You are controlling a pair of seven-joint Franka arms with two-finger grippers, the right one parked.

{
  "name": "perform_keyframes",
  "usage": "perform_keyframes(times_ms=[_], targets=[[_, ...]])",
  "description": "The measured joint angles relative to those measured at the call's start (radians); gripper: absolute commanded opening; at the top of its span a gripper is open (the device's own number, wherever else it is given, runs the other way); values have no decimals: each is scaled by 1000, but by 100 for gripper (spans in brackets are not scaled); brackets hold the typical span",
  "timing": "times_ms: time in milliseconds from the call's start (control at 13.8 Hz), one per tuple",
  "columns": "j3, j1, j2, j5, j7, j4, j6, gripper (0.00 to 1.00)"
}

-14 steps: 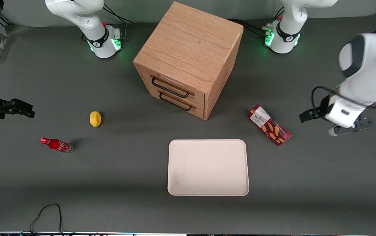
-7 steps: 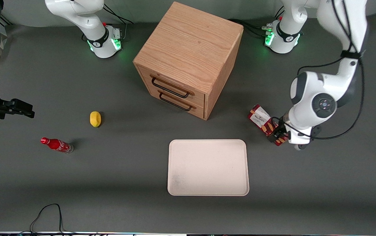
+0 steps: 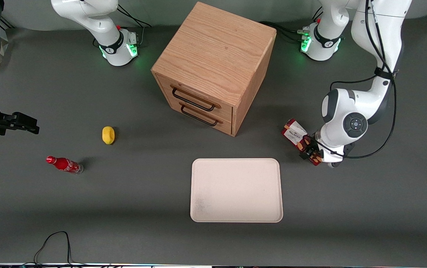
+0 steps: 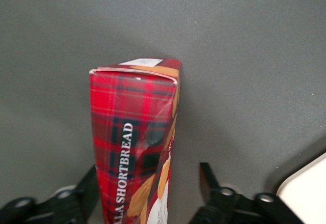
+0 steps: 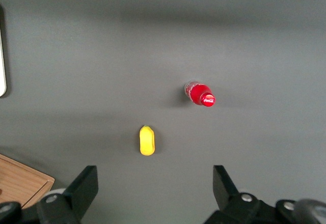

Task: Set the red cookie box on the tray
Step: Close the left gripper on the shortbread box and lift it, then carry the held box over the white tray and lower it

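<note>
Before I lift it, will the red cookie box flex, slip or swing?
The red cookie box looks like a stiff, light carton. The tool is open and straddles one end, so the long box may droop. Its glossy print could slip.

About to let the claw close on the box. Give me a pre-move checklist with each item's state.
1. Claw at the red cookie box: ok.
2. Fingers open, one on each side of the box: ok.
3. Box lying on the table, not yet lifted: ok.
4. Tray bare, ready to receive it: ok.
5. Finger contact with the box sides: cannot tell.
6. Cabinet apart from the box: ok.
</note>
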Motion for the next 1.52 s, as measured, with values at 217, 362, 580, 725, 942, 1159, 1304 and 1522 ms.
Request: perform_keyframes(times_ms=[217,362,580,725,942,1159,1304,1522], targets=[[0,0,-1,0,22,1,0,0],[0,0,-4,2,110,14,-13,0],[5,0,-9,16,325,136,-152,0],[12,1,-13,19,437,263,-252,0],[15,1,-16,21,596,427,-361,0],[11,-1,29,21,765,588,-483,0],[6,-8,118,21,852,720,-525,0],[1,-43,275,21,877,874,-525,0]])
